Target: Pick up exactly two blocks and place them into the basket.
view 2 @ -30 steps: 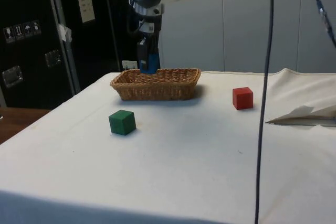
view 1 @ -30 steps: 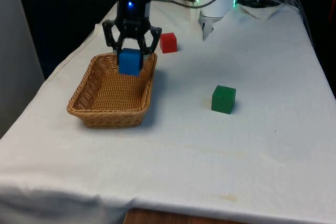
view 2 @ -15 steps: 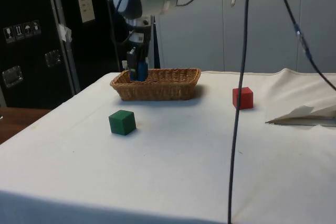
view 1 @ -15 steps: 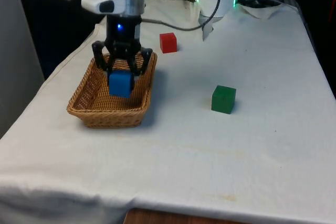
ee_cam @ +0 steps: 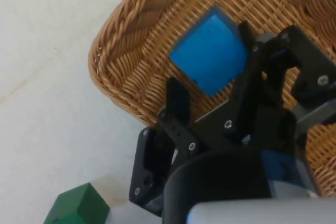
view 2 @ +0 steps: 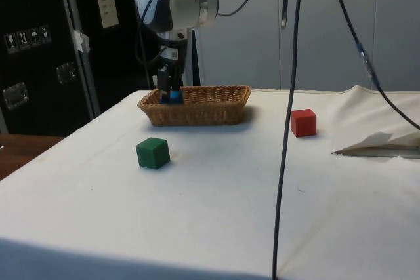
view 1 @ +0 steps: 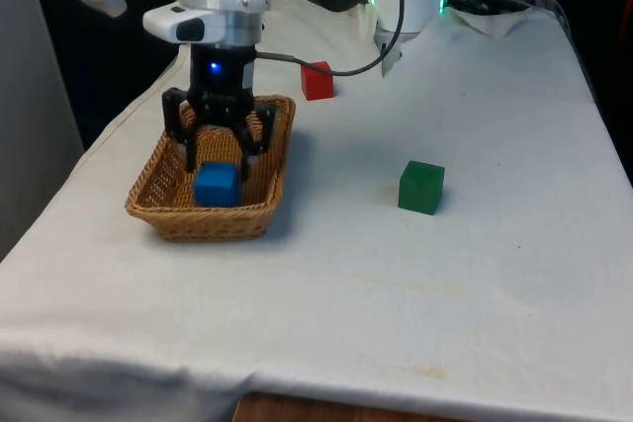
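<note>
Blue block [view 1: 218, 186] now down inside the basket [view 1: 158, 207]; half a second ago you still had it clamped above the weave, a second ago at the rim. The jaws [view 1: 217, 150] have just begun to open and still straddle the block's upper sides. In the wrist view one finger [ee_cam: 177, 103] sits apart from the block's face, so the release looks under way. Count that as block one of three, by my reading.

Block lies in the basket's end nearer the front camera, resting on the woven floor, close to the wall there. It is a cube, so no long axis to speak of; the wrist view shows it roughly square to the basket's walls, top face roughly level.

Left on the worktop [view 1: 475, 274]: green block [view 1: 421, 188], well apart from the basket toward the front view's right; red block [view 1: 316, 80], beyond the basket's far corner. You'd want to lift straight up to clear the rim before going for either.
</note>
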Controlling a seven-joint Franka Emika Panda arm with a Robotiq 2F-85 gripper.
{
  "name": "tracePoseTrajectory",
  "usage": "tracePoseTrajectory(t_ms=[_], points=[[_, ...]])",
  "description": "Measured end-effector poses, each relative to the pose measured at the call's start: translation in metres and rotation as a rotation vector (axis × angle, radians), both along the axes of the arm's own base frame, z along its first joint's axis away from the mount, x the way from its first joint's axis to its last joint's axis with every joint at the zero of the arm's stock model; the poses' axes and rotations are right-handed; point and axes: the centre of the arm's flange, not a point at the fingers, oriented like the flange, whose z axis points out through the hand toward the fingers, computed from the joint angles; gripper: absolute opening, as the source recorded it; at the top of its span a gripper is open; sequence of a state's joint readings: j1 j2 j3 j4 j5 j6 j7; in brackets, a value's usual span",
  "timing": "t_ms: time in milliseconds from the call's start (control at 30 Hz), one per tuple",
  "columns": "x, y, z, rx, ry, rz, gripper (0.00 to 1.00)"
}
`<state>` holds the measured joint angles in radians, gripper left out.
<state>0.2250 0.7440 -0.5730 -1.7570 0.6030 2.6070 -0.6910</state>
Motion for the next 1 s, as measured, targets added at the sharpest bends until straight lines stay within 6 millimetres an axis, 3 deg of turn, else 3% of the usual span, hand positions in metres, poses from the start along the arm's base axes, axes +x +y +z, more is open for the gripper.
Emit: tracePoseTrajectory(t_ms=[33,133,167,567,1000], points=[[0.0,-0.001,0.0,-0.001,0.0,-0.001,0.66],[0.0,0.0,0.0,0.0,0.001,-0.001,0.95],[0.0,0.0,0.0,0.0,0.001,-0.001,1.0],[-0.001,-0.002,0.007,-0.001,-0.004,0.008,1.0],[-0.028,0.004,0.056,0.019,-0.02,0.051,1.0]])
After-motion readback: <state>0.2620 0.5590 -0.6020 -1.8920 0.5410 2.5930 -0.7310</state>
